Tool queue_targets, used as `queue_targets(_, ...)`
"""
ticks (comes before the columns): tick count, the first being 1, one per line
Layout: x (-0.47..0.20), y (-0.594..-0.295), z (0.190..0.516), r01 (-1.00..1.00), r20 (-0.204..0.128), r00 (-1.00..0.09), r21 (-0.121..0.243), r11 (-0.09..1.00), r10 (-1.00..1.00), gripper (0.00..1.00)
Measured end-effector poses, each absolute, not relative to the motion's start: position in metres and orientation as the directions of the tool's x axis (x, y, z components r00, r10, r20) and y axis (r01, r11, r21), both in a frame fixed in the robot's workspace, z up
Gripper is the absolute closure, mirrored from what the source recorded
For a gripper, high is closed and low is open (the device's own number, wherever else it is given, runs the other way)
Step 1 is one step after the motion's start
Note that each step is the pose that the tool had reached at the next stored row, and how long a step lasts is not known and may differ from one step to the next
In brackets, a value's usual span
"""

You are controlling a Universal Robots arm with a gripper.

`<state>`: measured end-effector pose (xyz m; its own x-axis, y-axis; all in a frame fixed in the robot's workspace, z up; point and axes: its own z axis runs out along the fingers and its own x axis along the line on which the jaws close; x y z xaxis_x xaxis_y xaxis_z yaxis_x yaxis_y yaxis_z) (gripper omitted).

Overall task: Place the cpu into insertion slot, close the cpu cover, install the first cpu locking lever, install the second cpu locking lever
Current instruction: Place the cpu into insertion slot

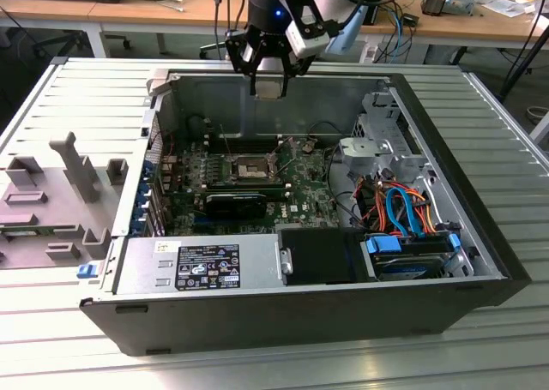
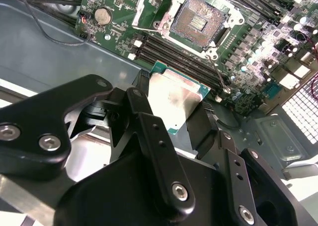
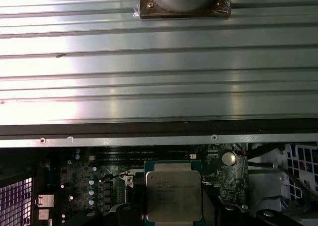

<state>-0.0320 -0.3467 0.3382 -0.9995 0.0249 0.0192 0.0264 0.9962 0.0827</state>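
Observation:
My gripper (image 1: pixel 272 88) hangs above the far wall of the open computer case, shut on the cpu (image 2: pixel 176 99), a flat square chip with a dull silver top and a green edge. In the first wrist view the cpu (image 3: pixel 174 196) sits between the black fingers (image 2: pixel 144 121), high over the green board. The insertion slot (image 2: pixel 198 20) lies bare with its dark pin field showing, and in the exterior view the slot (image 1: pixel 249 165) is in front of and below the gripper. The cpu cover (image 2: pixel 145 7) is swung open at the socket's side. A thin wire locking lever (image 2: pixel 218 72) stands free.
A long black expansion card (image 1: pixel 236 203) lies just in front of the socket, with memory slots (image 2: pixel 174 57) beside it. The power supply (image 1: pixel 197 266) and a drive bay with blue and orange cables (image 1: pixel 412 227) fill the near side. A grey fixture (image 1: pixel 60 193) sits at the exterior view's left.

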Motion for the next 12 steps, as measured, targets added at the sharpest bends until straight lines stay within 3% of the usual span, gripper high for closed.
queue_targets(12,-0.0320,-0.3487,0.3349,0.026,0.019,-1.000,0.083,0.996,0.025,0.46)
